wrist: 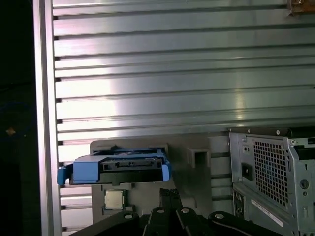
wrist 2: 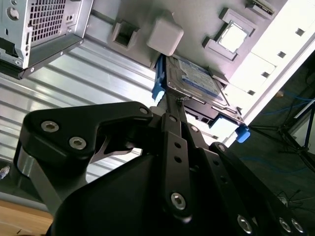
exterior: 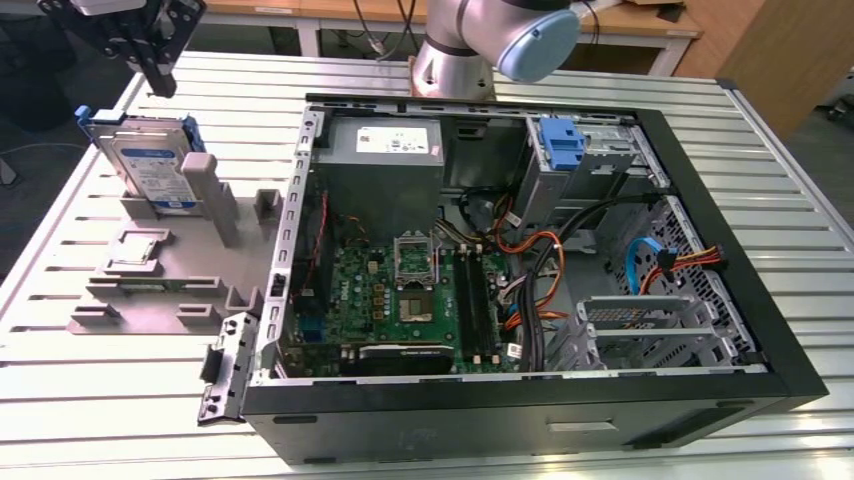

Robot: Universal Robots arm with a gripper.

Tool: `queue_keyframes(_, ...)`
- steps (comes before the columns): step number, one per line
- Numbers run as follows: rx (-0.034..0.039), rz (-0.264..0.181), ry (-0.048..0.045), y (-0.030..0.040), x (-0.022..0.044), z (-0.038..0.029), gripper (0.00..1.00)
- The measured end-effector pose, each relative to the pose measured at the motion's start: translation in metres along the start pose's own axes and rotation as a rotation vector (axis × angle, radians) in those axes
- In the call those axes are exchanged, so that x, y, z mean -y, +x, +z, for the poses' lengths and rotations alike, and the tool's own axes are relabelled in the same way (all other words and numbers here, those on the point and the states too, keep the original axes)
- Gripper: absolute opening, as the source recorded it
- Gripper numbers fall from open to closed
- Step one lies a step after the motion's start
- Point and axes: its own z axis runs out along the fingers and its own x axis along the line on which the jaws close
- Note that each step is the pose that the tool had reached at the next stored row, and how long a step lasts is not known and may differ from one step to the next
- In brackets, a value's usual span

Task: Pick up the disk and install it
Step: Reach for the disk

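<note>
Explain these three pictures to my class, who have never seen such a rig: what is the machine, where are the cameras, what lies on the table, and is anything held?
The machine is a grey robot arm with a black end effector, its grasping part. The exterior view looks down on the whole scene; both wrist views come from cameras riding on the arm. On the slatted metal table lie an open black computer case and a grey plastic fixture. In the fixture stands on edge the disk, a flat silver hard drive in a blue frame, near a small square silver chip. The end effector hangs above the disk, fingers together, holding nothing.
</note>
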Motion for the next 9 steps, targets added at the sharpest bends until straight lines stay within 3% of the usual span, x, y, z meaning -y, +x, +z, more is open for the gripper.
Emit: queue_keyframes(9,0.0000,0.000,0.0000,0.0105,-0.0020,0.0008,0.10)
